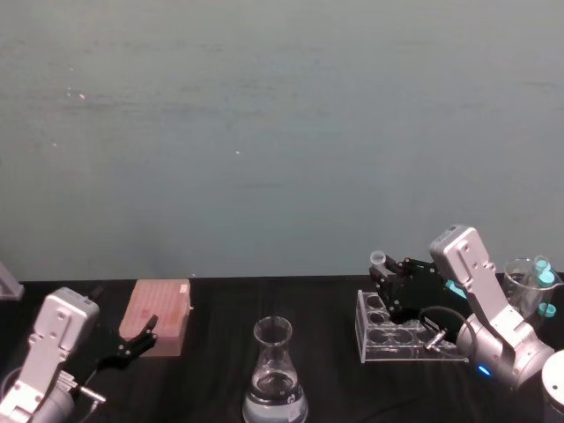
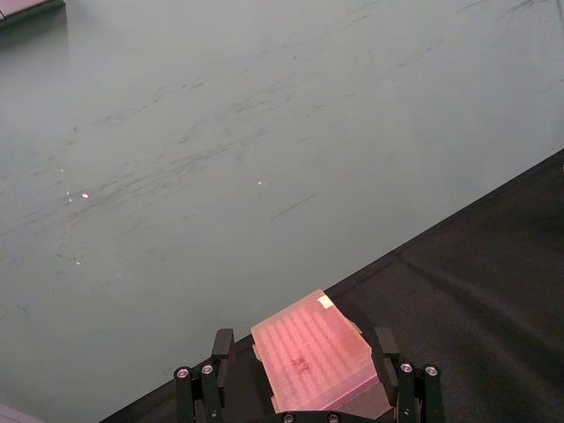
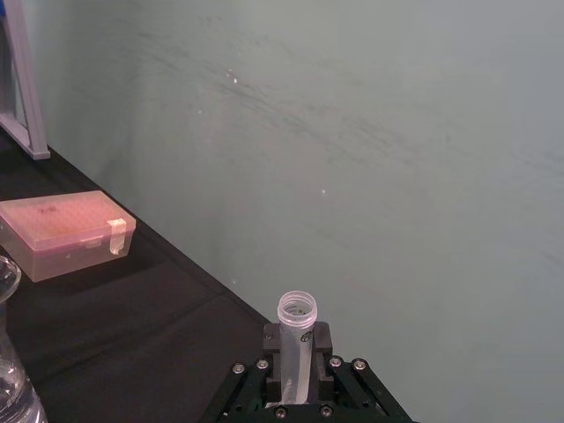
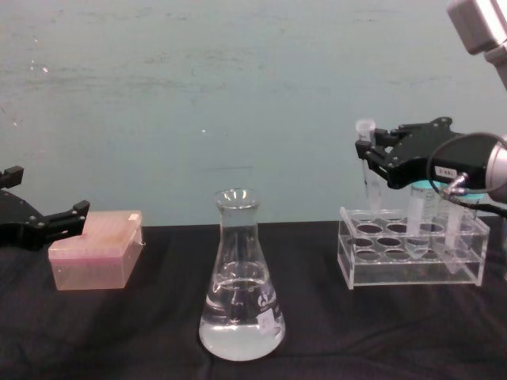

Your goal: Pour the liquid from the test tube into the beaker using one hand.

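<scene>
Beaker (image 4: pixel 240 277) at table centre, nearest the robot. Tip box (image 4: pixel 96 249) to its left, farther back; left gripper (image 4: pixel 47 225) just left of the box. Tube rack (image 4: pixel 410 249) to the right. Test tube (image 4: pixel 367 158) upright in right gripper (image 4: pixel 372 154), above rack's left end.

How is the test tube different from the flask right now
The test tube is slim and held in the air by the right pincer, above the rack; the flask is wide-based, narrow-necked and stands on the table. The flask visibly holds clear liquid; the tube's contents can't be made out. Both are clear, upright and uncapped.
</scene>
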Controlling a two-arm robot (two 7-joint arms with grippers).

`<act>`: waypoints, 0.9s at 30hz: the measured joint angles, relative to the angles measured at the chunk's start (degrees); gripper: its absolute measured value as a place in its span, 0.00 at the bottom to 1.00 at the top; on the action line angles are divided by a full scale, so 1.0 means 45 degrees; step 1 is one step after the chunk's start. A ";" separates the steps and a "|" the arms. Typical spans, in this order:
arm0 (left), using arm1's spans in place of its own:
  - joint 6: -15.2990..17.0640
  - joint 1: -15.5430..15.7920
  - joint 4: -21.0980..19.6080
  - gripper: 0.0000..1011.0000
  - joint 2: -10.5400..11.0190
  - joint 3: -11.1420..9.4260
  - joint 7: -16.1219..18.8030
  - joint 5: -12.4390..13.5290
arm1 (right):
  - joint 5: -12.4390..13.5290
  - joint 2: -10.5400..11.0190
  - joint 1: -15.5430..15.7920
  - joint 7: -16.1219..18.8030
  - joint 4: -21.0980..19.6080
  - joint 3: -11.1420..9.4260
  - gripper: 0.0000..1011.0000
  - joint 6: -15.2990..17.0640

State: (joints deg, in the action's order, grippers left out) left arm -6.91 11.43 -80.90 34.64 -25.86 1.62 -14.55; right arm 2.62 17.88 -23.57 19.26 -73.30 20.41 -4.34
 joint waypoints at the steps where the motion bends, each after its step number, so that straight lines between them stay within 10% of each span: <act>1: 0.0000 0.0000 0.0000 0.99 0.0000 0.0000 0.0000 0.0000 | 0.0059 -0.0046 0.0008 0.0047 0.0062 -0.0062 0.21 0.0039; 27: -0.0001 0.0000 0.0000 0.99 0.0000 0.0000 0.0000 0.0001 | 0.1565 -0.0315 -0.0265 0.1107 0.1222 -0.0483 0.21 0.0335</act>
State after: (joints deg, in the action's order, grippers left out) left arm -6.91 11.43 -80.90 34.65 -25.86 1.62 -14.55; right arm 9.67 16.46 -24.77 24.24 -67.80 18.23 -2.83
